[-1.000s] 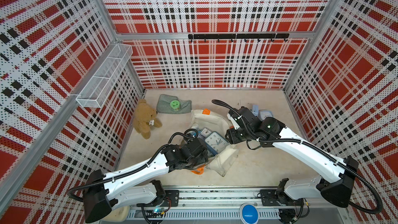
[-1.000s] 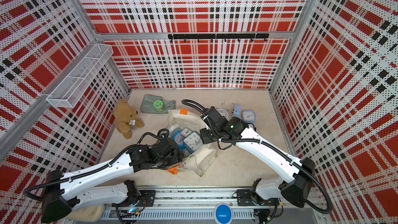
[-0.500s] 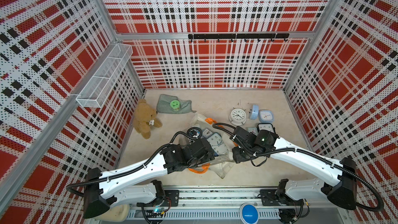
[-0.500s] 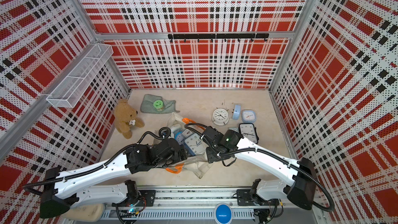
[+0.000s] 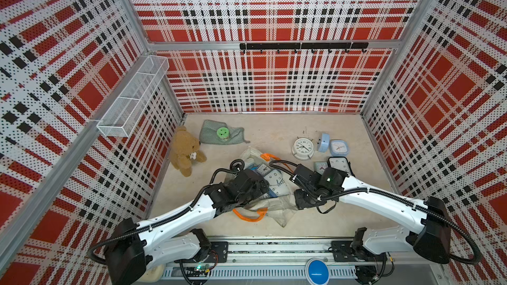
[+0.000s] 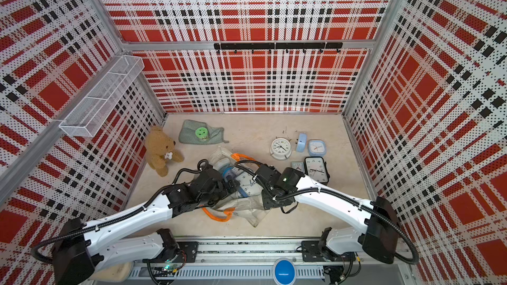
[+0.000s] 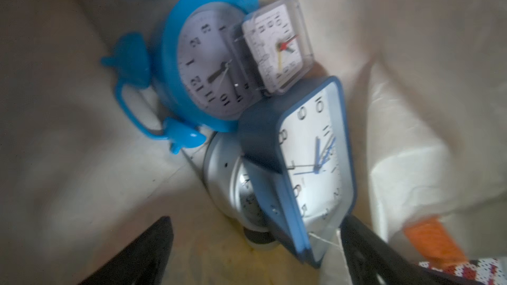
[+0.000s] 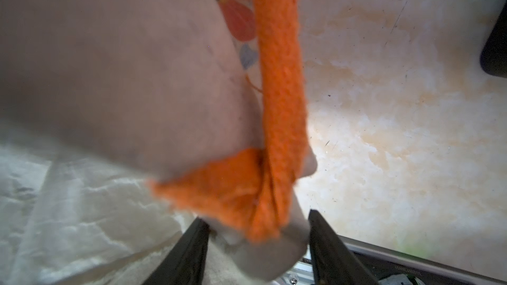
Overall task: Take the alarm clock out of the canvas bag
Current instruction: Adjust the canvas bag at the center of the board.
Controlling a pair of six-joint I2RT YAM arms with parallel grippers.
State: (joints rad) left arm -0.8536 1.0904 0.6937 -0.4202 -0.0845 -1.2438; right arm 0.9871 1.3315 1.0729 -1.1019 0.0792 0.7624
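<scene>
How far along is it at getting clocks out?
Done: several clocks lie on the table, like the white round clock. In hand: the right gripper pinches the canvas bag rim; the open left gripper reaches inside. Left: the blue bell clock and others inside.

Both top views look down; wrist views hug canvas bag (image 8: 123,91)

Bag (image 5: 277,208) sits front-middle on the table (image 5: 274,130) with a pile of clocks (image 5: 274,185) in its mouth. Teddy's (image 5: 186,152) off left by the wall, cloth (image 5: 210,136) behind it with a little tub (image 5: 222,133) on top, and more clocks (image 5: 302,148) are bunched on the right, just behind the bag.
</scene>
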